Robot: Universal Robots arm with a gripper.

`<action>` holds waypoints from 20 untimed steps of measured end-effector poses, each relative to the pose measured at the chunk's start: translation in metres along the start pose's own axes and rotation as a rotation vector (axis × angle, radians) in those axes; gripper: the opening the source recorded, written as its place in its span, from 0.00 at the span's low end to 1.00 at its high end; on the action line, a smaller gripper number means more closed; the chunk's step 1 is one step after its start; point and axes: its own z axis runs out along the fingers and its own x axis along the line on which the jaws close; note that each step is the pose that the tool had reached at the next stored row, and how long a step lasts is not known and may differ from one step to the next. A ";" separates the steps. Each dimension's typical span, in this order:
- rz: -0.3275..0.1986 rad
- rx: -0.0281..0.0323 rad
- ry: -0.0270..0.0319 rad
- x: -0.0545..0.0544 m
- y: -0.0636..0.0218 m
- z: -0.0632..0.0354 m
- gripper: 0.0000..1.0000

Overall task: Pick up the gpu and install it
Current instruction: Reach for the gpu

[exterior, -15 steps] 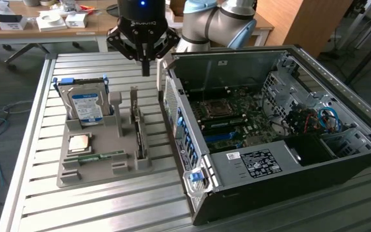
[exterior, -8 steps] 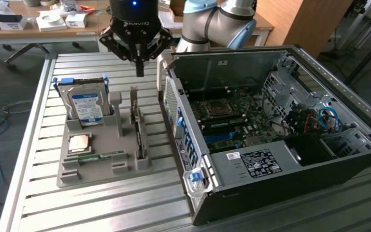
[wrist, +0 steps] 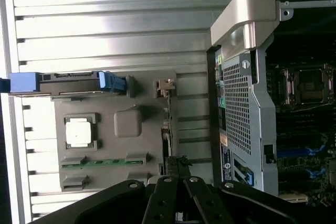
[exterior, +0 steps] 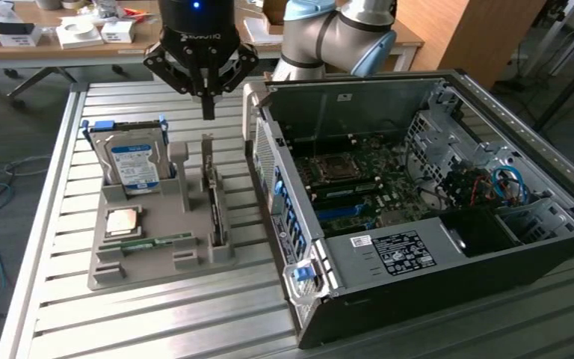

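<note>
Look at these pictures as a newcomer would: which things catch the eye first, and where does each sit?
The open computer case dominates the exterior view's right, its motherboard bare. The black gripper hangs, jaws together, just above the gpu, which stands on edge in a grey holder on the slatted table. A hard drive with a blue-white label stands upright in that holder, toward the exterior view's left.

The gripper is seen hanging just above the gpu, fingertips drawn together, nothing held. The gpu is stood on edge in the grey holder. Beside it, a hard drive, a processor and a memory strip are seated. The open computer case is laid on the slatted table, motherboard exposed.
</note>
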 end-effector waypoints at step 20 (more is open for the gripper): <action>0.002 0.0000 -0.0002 0.021 -0.0018 -0.0004 0.11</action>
